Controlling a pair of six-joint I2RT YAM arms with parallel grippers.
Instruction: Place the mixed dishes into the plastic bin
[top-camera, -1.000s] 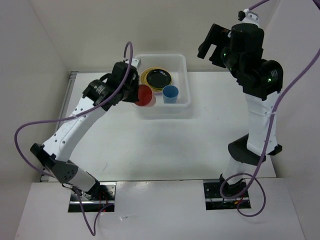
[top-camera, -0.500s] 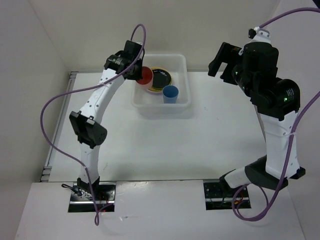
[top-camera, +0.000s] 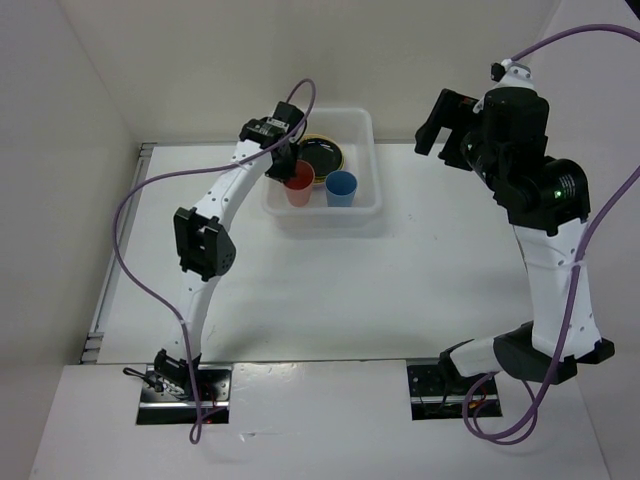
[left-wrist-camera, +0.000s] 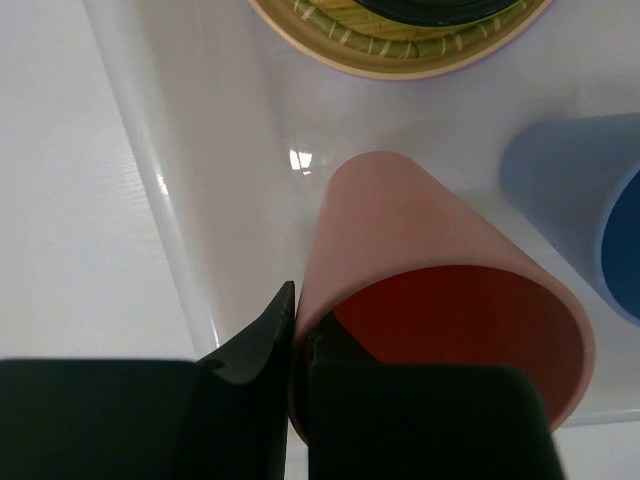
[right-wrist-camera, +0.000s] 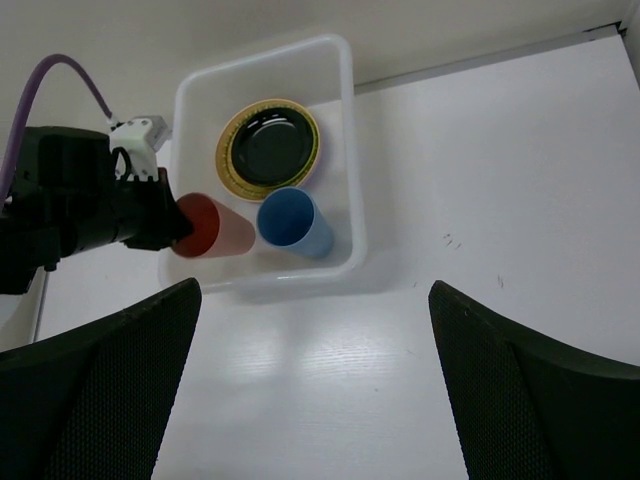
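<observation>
the left gripper (top-camera: 288, 170) has carried the pink cup (top-camera: 298, 188) from the left rim of the plastic bin (top-camera: 372, 160) into its near-left part, so only the release seems left for this dish. its jaws are nearly closed, pinching the cup's wall at the rim. inside the bin the blue cup (top-camera: 341, 187) stands just right of the pink one, and the stack of plates (top-camera: 320, 155), black on woven tan, lies at the far side. the right gripper (top-camera: 440, 110) hangs right of the bin, spread wide and empty.
</observation>
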